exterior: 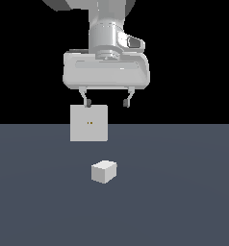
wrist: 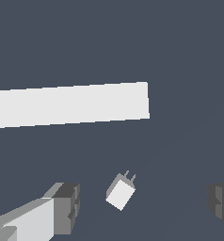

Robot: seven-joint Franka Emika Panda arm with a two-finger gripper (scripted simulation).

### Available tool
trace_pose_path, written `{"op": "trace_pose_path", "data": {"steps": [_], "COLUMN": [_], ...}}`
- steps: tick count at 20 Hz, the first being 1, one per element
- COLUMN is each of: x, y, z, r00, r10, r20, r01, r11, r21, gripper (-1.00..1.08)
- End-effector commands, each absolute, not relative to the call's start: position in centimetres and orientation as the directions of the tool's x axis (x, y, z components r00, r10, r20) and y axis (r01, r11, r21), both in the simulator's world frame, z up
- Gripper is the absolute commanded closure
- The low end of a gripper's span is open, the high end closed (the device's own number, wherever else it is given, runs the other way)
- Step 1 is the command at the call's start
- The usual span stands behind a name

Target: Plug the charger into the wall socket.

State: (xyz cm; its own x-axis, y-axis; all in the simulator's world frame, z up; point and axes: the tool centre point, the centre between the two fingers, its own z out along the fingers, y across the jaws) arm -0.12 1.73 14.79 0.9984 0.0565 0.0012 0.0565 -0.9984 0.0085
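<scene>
Nearest in the exterior view, the charger (exterior: 104,171) is recorded as a small white cube-like block resting on the dark grey-blue floor (exterior: 184,202), turned so that one corner faces the camera. In the wrist view the same charger (wrist: 120,194) is seen from above, with two short prongs projecting from one face; the prongs are directed roughly toward the long white band in that view. Behind the charger in the exterior view, and slightly toward the exterior view's left, the wall socket (exterior: 89,123) is listed as a flat upright white square panel, larger than the cube, with two tiny yellowish holes at its centre; it is set apart from the charger, with bare floor between them. In the wrist view the wall socket (wrist: 69,104) is shown as a long white strip. Above both items, the gripper (exterior: 107,102) is held in the air on the white arm, with nothing grasped. The fingers (exterior: 86,102) are spread wide apart, and the dark pads (wrist: 67,207) are seen on either side of the charger in the wrist view, without contact.
</scene>
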Motion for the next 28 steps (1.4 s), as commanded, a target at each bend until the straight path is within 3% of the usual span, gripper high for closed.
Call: {"op": "trace_pose_path", "data": {"steps": [1, 12, 28], "x": [-0.1, -1.1, -4.6], "y": [1.7, 1.5, 1.3], "z": [14.8, 14.0, 10.4], "r00": [0.998, 0.999, 0.949], "r10": [0.056, -0.006, -0.26], "r20": [0.001, 0.035, 0.176], "r01": [0.056, -0.007, -0.268], "r11": [-0.998, -1.0, -0.963], "r21": [0.009, 0.015, 0.02], "gripper": [-0.92, -0.92, -0.92]}}
